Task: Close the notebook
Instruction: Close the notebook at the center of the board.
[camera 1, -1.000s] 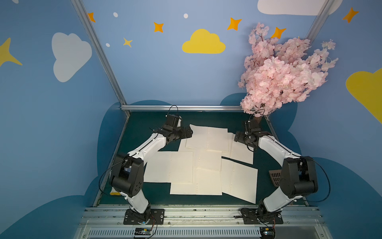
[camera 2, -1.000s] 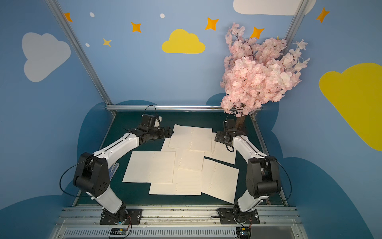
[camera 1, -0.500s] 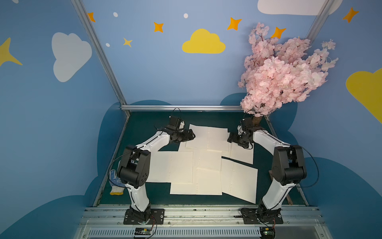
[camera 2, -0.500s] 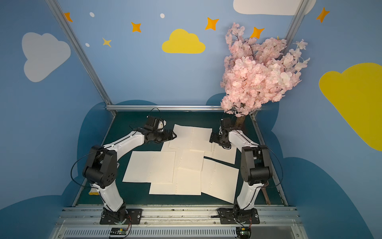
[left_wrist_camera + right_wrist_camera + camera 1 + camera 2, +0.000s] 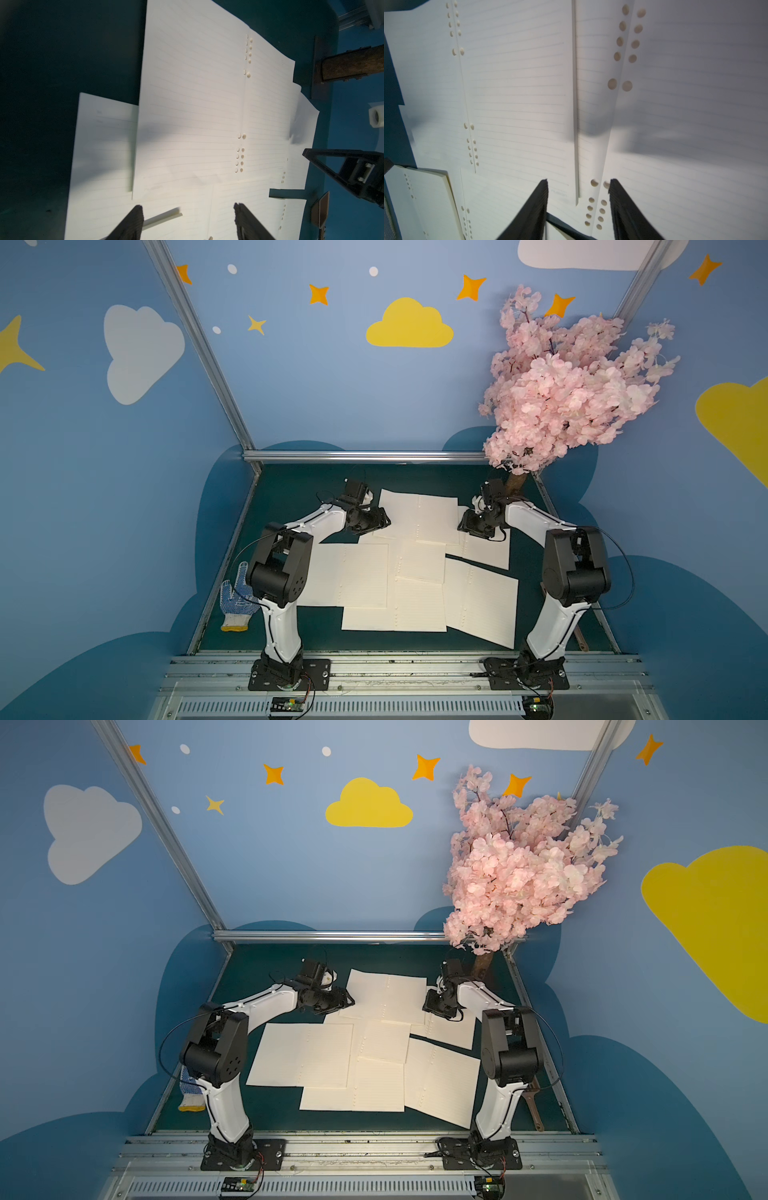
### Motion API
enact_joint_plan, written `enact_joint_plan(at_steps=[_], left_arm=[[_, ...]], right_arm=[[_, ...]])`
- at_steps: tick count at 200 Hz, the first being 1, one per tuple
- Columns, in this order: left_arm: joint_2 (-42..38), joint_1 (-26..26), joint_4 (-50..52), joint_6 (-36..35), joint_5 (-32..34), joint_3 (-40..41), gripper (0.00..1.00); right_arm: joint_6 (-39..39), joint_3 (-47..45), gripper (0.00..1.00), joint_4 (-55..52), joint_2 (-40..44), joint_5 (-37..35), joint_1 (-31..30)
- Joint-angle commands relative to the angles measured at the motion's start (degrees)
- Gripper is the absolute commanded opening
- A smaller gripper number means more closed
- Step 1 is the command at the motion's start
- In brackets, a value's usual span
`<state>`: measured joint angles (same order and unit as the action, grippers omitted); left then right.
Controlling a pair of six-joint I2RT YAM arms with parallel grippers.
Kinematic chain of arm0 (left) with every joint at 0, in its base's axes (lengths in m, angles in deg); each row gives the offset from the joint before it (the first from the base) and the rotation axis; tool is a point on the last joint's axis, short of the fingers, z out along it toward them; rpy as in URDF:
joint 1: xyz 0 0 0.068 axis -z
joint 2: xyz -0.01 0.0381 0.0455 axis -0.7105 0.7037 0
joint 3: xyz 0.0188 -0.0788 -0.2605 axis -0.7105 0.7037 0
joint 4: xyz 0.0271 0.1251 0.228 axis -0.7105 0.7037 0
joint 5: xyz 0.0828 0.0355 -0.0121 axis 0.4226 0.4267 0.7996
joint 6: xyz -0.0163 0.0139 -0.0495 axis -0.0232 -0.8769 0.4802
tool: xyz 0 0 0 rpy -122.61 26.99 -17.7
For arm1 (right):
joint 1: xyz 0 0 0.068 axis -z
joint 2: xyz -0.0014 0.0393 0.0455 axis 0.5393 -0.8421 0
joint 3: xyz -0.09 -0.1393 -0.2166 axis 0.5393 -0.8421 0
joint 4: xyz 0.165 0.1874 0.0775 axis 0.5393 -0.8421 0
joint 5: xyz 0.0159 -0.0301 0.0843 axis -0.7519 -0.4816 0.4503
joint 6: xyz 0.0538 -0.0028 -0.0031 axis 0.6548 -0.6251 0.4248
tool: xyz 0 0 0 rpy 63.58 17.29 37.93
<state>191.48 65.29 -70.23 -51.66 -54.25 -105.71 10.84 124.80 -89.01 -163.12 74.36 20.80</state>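
Observation:
The notebook lies open and flat at the far middle of the green table, cream lined pages up, with punched holes along its spine. My left gripper is at its left edge, low over the paper, and in the left wrist view it is open with only pages between its fingers. My right gripper is at the right edge. In the right wrist view it is open, straddling a page edge and a row of holes. Both top views show both grippers.
Several other open lined notebooks overlap nearer me, among them one on the left and one on the right. A pink blossom tree stands at the far right corner on a trunk. A dotted work glove lies at the left edge.
Both arms have swung inward, bringing the left gripper to the far notebook's left edge and the right gripper to its right edge. The pages lie as before.

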Motion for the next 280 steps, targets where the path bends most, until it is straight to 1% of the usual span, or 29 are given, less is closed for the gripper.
enact_joint_plan(at_steps=[1,19,42,126,192,220,280], left_arm=[[1.5,-0.1,1.2,0.2,-1.3,-0.6,0.69],[2.3,-0.1,1.2,0.4,-1.5,-0.8,0.68],[3.1,-0.2,1.1,0.7,-1.9,-1.0,0.67],[5.5,-0.5,0.2,1.9,-3.8,-1.3,0.64],[3.9,-1.6,1.4,1.0,-1.5,-0.7,0.63],[3.2,-2.7,1.5,0.6,-1.5,-0.5,0.65],[5.3,-3.3,1.4,0.0,-4.0,-2.3,0.66]], right_arm=[[-0.6,1.1,0.44,-0.9,-1.1,1.6,-0.5],[-0.8,1.4,0.39,-0.8,-1.9,2.2,-0.7],[-0.9,1.8,0.34,-1.1,-2.6,2.5,-1.0],[-0.8,2.5,0.27,-1.2,-4.9,3.3,-1.4],[-0.9,2.5,0.26,-1.2,-5.1,3.6,-1.5],[-0.8,2.5,0.25,-1.1,-5.3,3.6,-1.6],[-1.0,2.8,0.25,-1.5,-5.6,3.8,-1.8]])
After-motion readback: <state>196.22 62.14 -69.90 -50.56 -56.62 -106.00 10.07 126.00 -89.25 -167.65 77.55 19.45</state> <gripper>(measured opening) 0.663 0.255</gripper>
